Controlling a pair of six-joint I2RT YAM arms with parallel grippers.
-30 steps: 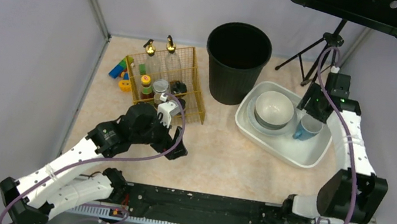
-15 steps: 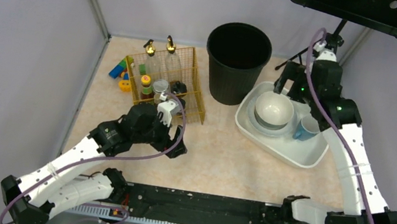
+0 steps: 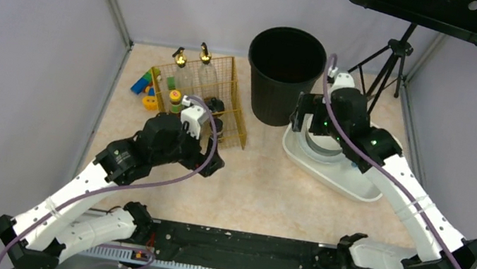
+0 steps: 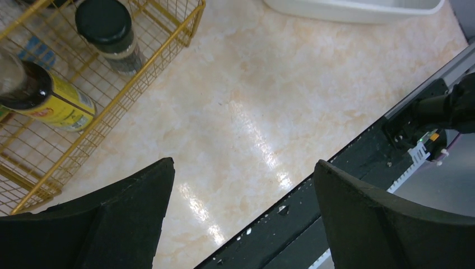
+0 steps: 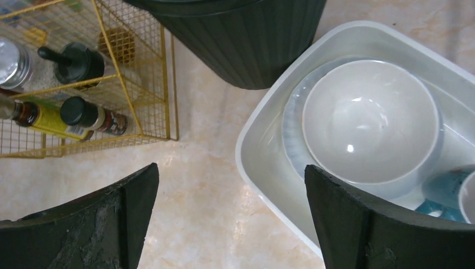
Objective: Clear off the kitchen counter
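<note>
over the left rim of the white rectangular plastic tub [image 5: 252, 145]: right gripper [image 5: 229, 168], its two black fingers [image 5: 101, 224] spread wide with nothing between them; below the gap lie the tub's corner and the beige-peach speckled kitchen counter [image 5: 213, 224].
over bare counter by the yellow wire basket [image 4: 140, 73]: left gripper [image 4: 243, 162], jaws likewise wide apart and empty, near the basket's front right corner.
tub contents: a round white ceramic bowl [image 5: 369, 120] stacked on a pale grey plate [image 5: 291, 134], with a teal cup [image 5: 442, 193] just beside them.
tub position: on the right half of the counter, set at a slant.
black ribbed round bin [image 3: 283, 77]: upright at the back, just beside the tub's far left corner.
basket position: left of the bin, near the back left.
basket contents: bottles and jars, among them a black-capped jar [image 4: 106, 31] and a yellow-labelled bottle [image 4: 50, 101].
small coloured toy blocks [image 3: 144, 86]: on the counter at the basket's left side; touching it or not, cannot tell.
black front rail [image 3: 240, 249]: runs along the counter's near edge, between the two arm bases.
counter as a whole: carries the tub, bin, basket and blocks.
</note>
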